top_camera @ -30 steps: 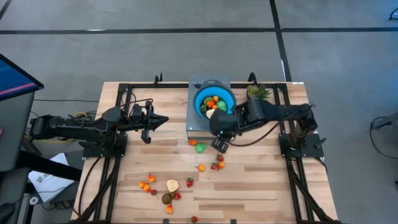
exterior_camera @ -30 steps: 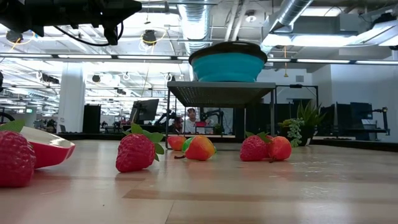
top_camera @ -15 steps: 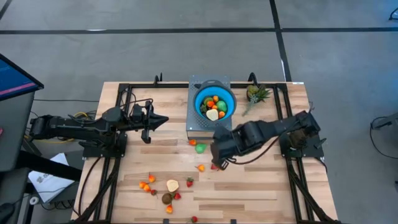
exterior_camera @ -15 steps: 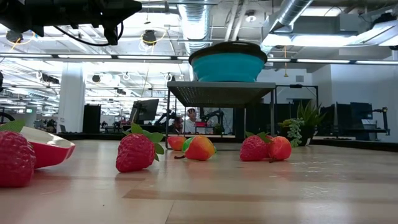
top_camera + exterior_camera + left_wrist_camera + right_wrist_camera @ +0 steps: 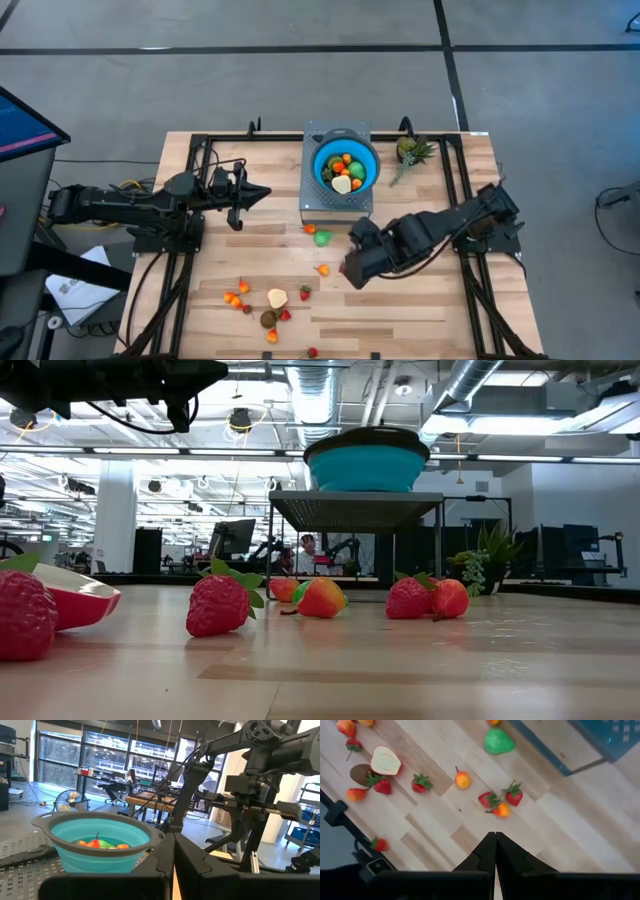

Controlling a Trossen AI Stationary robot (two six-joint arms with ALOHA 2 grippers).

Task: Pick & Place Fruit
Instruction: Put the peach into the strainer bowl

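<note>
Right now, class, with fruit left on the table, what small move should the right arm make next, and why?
Probably open the right claw and lower it toward the two strawberries just ahead of it. Its fingers are shut and empty, it hangs above that cluster, and the blue bowl already holds several pieces. The left claw waits shut, far from the loose fruit.

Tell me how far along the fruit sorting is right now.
Partly done. Several fruits already sit in the blue bowl. Nothing is in hand: the right gripper hovers shut and empty above the strawberries, and the left gripper waits shut. Left: the green fruit and the scattered cluster around the apple half.
</note>
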